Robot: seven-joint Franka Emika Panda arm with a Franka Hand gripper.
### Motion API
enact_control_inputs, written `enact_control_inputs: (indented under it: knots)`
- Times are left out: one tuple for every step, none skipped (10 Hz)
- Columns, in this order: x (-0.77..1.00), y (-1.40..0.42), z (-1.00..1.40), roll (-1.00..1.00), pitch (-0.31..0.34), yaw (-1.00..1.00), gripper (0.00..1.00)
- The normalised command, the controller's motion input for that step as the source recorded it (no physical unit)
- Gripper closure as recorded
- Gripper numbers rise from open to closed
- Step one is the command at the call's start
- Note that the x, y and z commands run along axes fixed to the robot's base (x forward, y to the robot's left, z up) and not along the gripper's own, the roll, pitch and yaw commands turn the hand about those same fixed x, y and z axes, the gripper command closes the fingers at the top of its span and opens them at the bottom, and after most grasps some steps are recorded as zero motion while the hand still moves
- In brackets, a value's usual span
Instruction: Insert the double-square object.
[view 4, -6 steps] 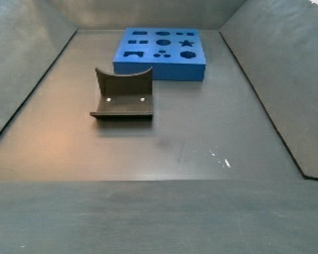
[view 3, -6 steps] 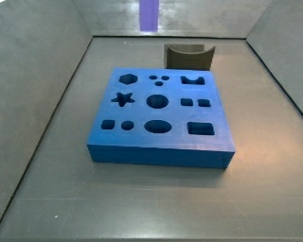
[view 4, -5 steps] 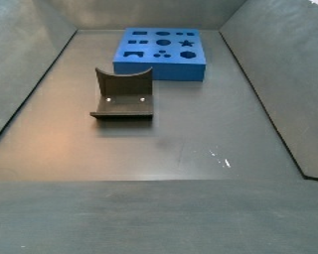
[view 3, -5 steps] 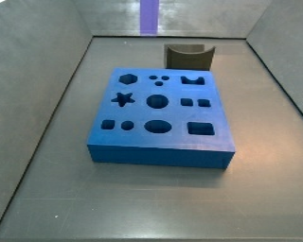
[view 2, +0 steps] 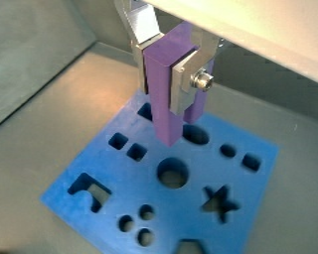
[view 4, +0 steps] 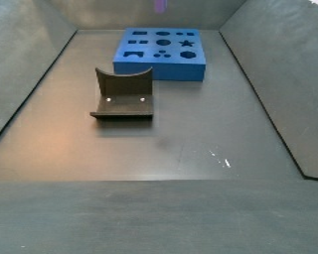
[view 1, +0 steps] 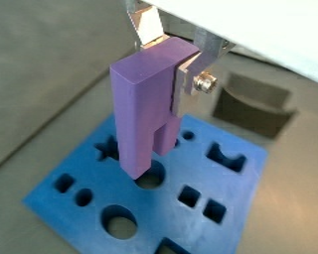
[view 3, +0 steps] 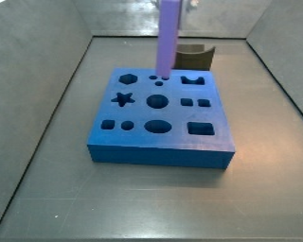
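The double-square object (view 3: 169, 36) has dropped lower and shifted over the blue block (view 3: 161, 115). The gripper (view 1: 175, 62) clamping it has descended too.

In a side view the gripper is out of frame, and the double-square object (view 3: 169, 34) is cut off at the top edge.

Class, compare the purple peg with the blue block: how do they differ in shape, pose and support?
The double-square object is tall, slim and upright; the blue block is wide and flat. The peg hangs clamped in the hand above the block, while the block rests on the floor. The block has shaped holes; the peg shows none. Both are flat-sided.
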Motion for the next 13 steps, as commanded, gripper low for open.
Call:
enact_control_inputs:
  knots:
    - [0.4, 0.13, -0.27, -0.09, 0.0, -0.83, 1.0]
    - [0.3, 0.14, -0.09, -0.01, 0.0, -0.88, 1.0]
    - [0.27, 0.13, 0.0, 0.0, 0.0, -0.9, 1.0]
    - [0.22, 0.1, 0.0, 0.01, -0.01, -0.91, 1.0]
    - [0.02, 0.0, 0.0, 0.1, -0.016, -1.0, 1.0]
    - [0.01, 0.0, 0.0, 0.1, -0.02, -1.0, 1.0]
    - [0.0, 0.0, 0.0, 0.11, -0.024, -1.0, 1.0]
    - [0.18, 0.0, 0.0, 0.14, -0.047, -0.91, 1.0]
    - [0.39, 0.0, 0.0, 0.13, -0.053, -0.75, 1.0]
    - [0.44, 0.0, -0.04, 0.17, -0.089, -0.73, 1.0]
    - [0.41, 0.0, -0.16, 0.22, -0.114, -0.75, 1.0]
    - [0.34, 0.0, -0.24, 0.27, -0.109, -0.79, 1.0]
    - [0.13, 0.0, -0.22, 0.24, -0.093, -0.97, 1.0]
